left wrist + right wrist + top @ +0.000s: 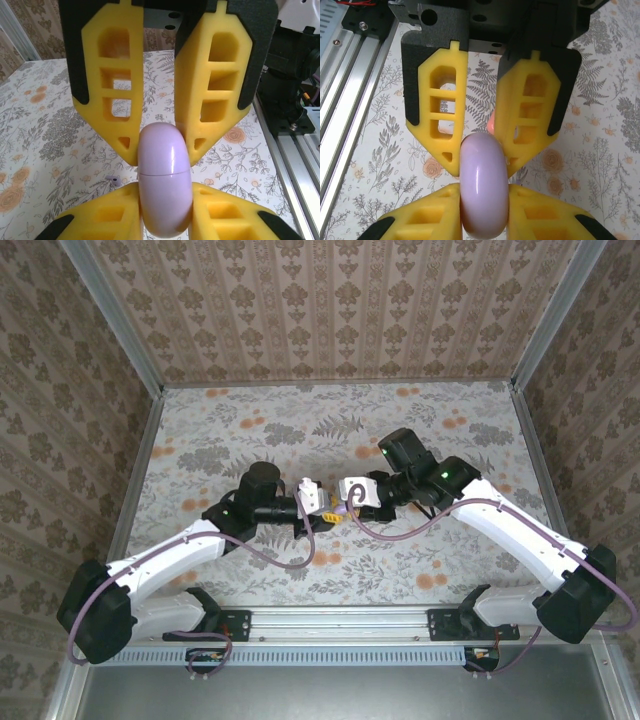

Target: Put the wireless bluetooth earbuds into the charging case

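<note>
Closely seen, the left fingers (115, 130) press both sides of a lilac rounded case (165, 185) whose seam runs across its middle; they are clenched on its lower half. The right fingers (525, 150) are clamped on the same lilac case, so both pairs hold it at once, tip facing tip, above the surface (60, 130). A smooth coral-pink patch (491, 124) peeks out just behind one left finger. It may be the charging case, but we cannot tell. On the flower-printed surface beneath, near the held case, lies a tiny lilac piece (112, 179). We cannot make out the earbuds. From above, the two arms meet near the middle of the surface, well apart from the aluminium rail (350, 100) at the near edge.
</note>
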{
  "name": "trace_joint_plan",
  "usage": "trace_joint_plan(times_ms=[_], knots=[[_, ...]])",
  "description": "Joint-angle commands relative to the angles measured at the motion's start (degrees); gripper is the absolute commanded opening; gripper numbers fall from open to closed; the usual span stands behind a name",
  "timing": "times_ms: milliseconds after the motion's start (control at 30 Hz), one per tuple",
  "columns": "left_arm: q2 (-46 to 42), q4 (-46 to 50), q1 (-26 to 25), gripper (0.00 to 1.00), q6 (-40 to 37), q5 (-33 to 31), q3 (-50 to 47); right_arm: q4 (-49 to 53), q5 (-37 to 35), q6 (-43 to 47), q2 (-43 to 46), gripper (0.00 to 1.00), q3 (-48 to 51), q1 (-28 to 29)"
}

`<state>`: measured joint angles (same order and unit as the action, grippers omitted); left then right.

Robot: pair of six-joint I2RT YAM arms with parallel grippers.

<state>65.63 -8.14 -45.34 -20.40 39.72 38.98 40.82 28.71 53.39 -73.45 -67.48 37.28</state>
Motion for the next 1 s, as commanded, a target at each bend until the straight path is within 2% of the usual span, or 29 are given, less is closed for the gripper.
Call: trace_joint_plan(times_ms=[0, 67, 133, 200, 367, 500, 733, 967], knots=[[-0.41, -4.96, -0.64, 0.21, 1.98, 1.69, -0.65, -2.32, 0.65, -0.12, 1.04, 0.25, 1.38, 0.25], [-0.67, -6.21, -0.54, 0.21, 2.83, 2.08, -1.22, -4.00, 0.48, -1.08, 2.45, 0.32, 2.73, 0.02], [-0.87, -8.03, -0.45, 0.20, 4.03, 2.36, -1.92, -7.77, 0.89, -3.76, 4.54, 0.47, 5.14, -1.14], [-0.78, -11.18, -0.27, 0.20, 5.61, 3.65, -2.90, -13.69, 4.71, -7.87, 7.82, 0.55, 8.67, -4.09], [0.26, -16.12, 0.07, 0.20, 8.94, 6.74, -3.55, -22.78, 19.06, -15.39, 12.90, 0.55, 14.85, -10.89], [0.90, -21.25, 0.08, 0.20, 11.14, 7.55, -4.59, -24.99, 25.17, -18.07, 13.12, 0.54, 15.98, -12.22], [1.32, -24.54, 0.18, 0.19, 12.76, 7.53, -5.31, -23.25, 29.58, -18.28, 11.10, 0.53, 14.08, -12.49], [1.43, -26.25, 0.26, 0.19, 13.80, 7.82, -5.38, -21.01, 30.69, -17.68, 9.16, 0.41, 12.64, -12.47]])
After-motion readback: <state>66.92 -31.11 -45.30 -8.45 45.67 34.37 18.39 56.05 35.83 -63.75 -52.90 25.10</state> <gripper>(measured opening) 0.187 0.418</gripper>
